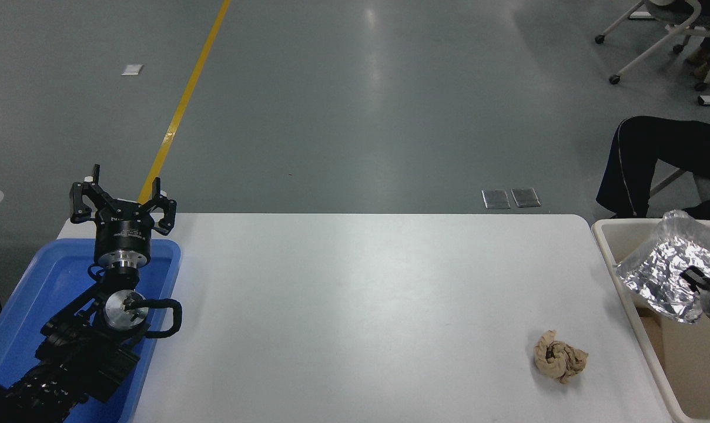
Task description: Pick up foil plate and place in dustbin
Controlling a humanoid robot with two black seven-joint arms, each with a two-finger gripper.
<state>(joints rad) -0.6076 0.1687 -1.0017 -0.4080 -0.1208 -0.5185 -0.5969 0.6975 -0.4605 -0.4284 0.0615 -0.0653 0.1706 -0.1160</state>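
Observation:
The foil plate (pixel 666 267), crinkled shiny silver, hangs tilted inside the mouth of the cream dustbin (pixel 609 235) at the table's right end. My right gripper (pixel 697 281) comes in from the right edge and is shut on the plate's right side, over the bin's inside. My left gripper (pixel 121 202) is parked open at the lower left over the blue tray.
A crumpled brown paper ball (pixel 559 356) lies on the white table (pixel 361 305) near the bin. A shallow blue tray (pixel 32 288) sits under the left arm. A seated person's dark trouser legs (pixel 655 155) are beyond the bin.

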